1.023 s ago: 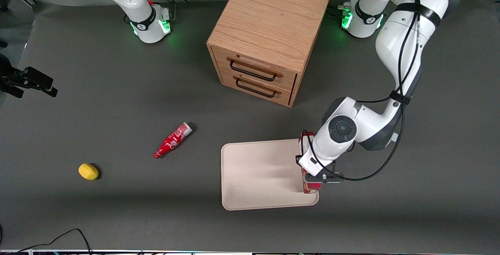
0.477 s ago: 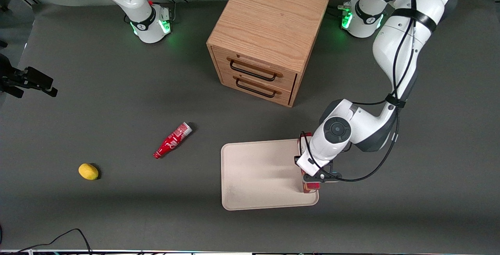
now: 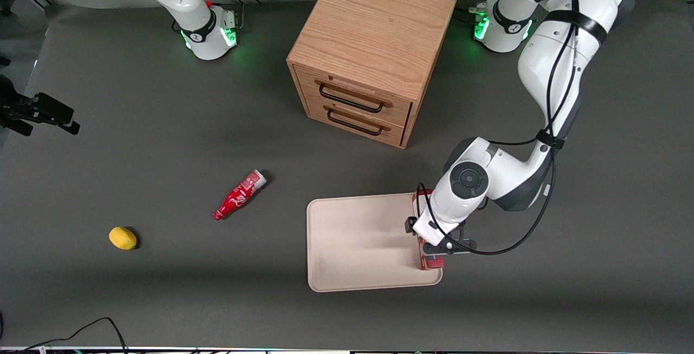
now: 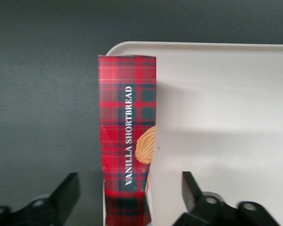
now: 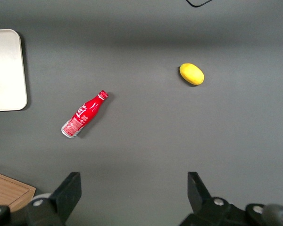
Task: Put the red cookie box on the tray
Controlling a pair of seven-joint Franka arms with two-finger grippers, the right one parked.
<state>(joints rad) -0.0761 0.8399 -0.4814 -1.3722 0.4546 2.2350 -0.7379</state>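
Released since the earlier frame, the red cookie box (image 4: 127, 141) lies along the tray (image 3: 352, 245) edge between the wide-spread gripper (image 4: 132, 200) fingers; only retreat remains.

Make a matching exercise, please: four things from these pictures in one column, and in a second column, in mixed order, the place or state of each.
Things:
1. red cookie box
2. gripper
3. red bottle
4. lemon

Places or states:
A. lying on the table, beside the tray
B. open, fingers apart on both sides of the box
C. nearest the parked arm's end of the table
D. along the tray's edge, under the gripper

Pairs: 1-D, 2-B, 3-A, 4-C
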